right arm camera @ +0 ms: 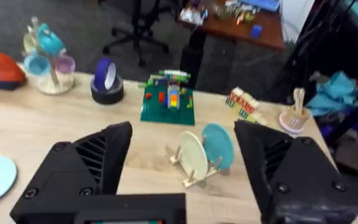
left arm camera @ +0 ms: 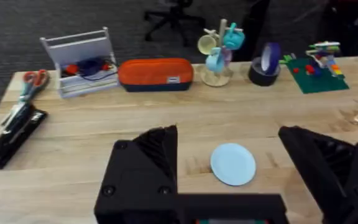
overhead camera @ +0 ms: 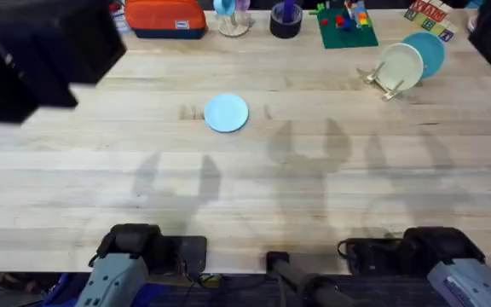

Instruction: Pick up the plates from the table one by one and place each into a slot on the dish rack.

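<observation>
A pale blue plate (overhead camera: 226, 112) lies flat on the table (overhead camera: 245, 188), left of centre; it also shows as the plate (left arm camera: 233, 163) in the left wrist view. At the back right stands the dish rack (overhead camera: 382, 83), with a cream plate (overhead camera: 401, 66) and a teal plate (overhead camera: 427, 53) upright in its slots. My left gripper (left arm camera: 229, 134) is open, high above the table, and the blue plate lies ahead between its fingers (left arm camera: 145, 168). My right gripper (right arm camera: 184, 127) is open too and looks down on the rack (right arm camera: 191, 177) and its cream plate (right arm camera: 193, 155).
Along the back edge stand an orange pouch (overhead camera: 165, 17), a mug tree (overhead camera: 233, 17), a tape roll (overhead camera: 285, 19), a green block board (overhead camera: 346, 26) and letter blocks (overhead camera: 429, 17). Scissors (left arm camera: 33, 81), a black stapler (left arm camera: 14, 137) and a wire caddy (left arm camera: 82, 62) sit at the far left.
</observation>
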Controlling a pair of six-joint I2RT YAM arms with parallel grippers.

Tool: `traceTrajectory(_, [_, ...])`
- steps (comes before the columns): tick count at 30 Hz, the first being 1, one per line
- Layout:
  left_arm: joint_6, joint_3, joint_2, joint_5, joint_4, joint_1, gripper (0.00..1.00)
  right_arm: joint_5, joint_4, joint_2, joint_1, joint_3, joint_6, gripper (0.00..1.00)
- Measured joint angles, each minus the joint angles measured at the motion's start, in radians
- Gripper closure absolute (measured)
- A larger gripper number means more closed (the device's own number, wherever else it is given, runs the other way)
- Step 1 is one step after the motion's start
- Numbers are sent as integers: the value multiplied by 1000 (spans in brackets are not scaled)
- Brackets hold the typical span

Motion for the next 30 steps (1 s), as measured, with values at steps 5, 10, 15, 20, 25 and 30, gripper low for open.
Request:
traceTrajectory(5, [0, 63, 123, 63, -40, 0, 9, -7, -62, 96, 0, 45, 0, 10])
traceTrajectory(10, [0, 119, 251, 85, -127, 0, 8, -42, -169, 190, 0, 79, 1, 9])
traceTrajectory(15, [0, 165, 381, 90, -207, 0, 7, -65, -229, 257, 0, 100, 12, 10])
traceTrajectory(20, [4, 171, 457, 90, -236, 0, 7, -77, -234, 270, 0, 103, 16, 9])
traceTrajectory(25, [8, 173, 488, 90, -268, 0, 7, -84, -234, 270, 0, 104, 18, 7])
traceTrajectory(30, [9, 173, 497, 90, -300, 0, 7, -85, -234, 270, 0, 104, 20, 7])
